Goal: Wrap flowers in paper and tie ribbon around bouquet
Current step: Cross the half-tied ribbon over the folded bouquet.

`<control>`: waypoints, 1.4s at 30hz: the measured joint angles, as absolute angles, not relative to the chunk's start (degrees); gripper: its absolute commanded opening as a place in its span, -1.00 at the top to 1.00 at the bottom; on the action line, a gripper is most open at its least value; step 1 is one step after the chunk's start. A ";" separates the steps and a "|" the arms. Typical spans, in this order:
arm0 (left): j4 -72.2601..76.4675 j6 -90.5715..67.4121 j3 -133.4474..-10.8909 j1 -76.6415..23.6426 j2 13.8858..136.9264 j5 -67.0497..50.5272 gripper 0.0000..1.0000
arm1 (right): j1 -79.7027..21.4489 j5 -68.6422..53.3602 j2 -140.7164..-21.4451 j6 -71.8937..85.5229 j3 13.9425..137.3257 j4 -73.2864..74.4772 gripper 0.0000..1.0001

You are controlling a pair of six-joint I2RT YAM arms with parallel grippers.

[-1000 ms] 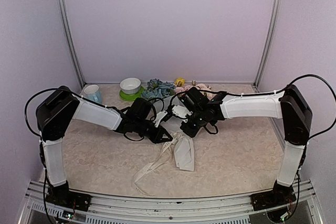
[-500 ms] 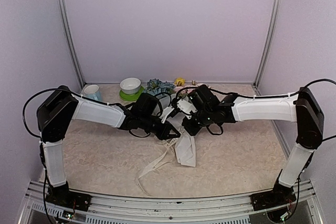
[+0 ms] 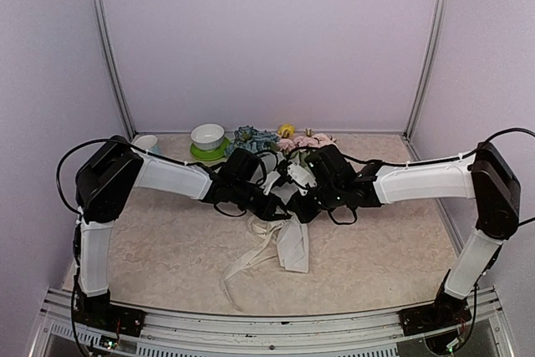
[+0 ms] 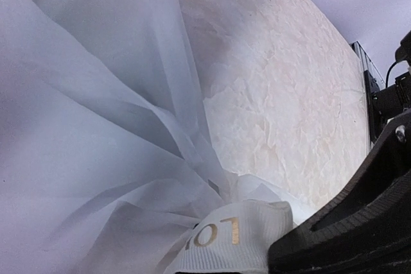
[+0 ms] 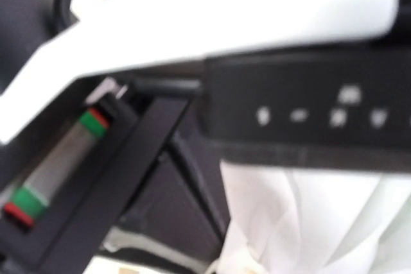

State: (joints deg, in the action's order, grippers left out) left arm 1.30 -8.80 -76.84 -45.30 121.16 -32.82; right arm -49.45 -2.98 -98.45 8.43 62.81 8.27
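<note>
1. Bouquet (image 3: 294, 240) lies mid-surface (image 3: 384, 240) in my overhead view. Its flowers (image 3: 253, 137) point toward the back wall and its white wrapped tail toward the arm bases. The ribbon (image 3: 244, 263) trails loose off its near left side.
2. Same view: my left pincer (image 3: 267, 211) and right pincer (image 3: 303, 209) meet over the middle of the wrap, both closed tight.
3. At the back left a white bowl (image 3: 207, 135) sits on a green saucer (image 3: 201, 155), just beside the blue heads. A pale cup (image 3: 147, 145) stands further left, partly behind my left arm. I cannot see into either.
4. Left wrist: crumpled paper (image 4: 96, 133) fills most of the frame. The lettered ribbon end (image 4: 234, 239) touches my dark finger (image 4: 347, 235); whether it is pinched I cannot tell.
5. Right wrist: blurred, with my left arm close in front and white paper (image 5: 308, 216) below. My own fingers are hidden.
</note>
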 measured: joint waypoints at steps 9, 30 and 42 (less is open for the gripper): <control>5.72 -10.59 -74.76 -45.10 120.64 -30.68 1.00 | -49.43 -5.50 -97.45 10.59 60.62 5.78 1.00; 3.79 -10.24 -76.47 -44.71 121.38 -29.52 0.99 | -35.07 -20.03 -97.56 14.24 62.96 9.98 0.94; -0.32 -9.23 -78.13 -44.71 121.38 -28.47 0.95 | -35.07 -31.05 -105.71 13.96 63.29 9.74 0.96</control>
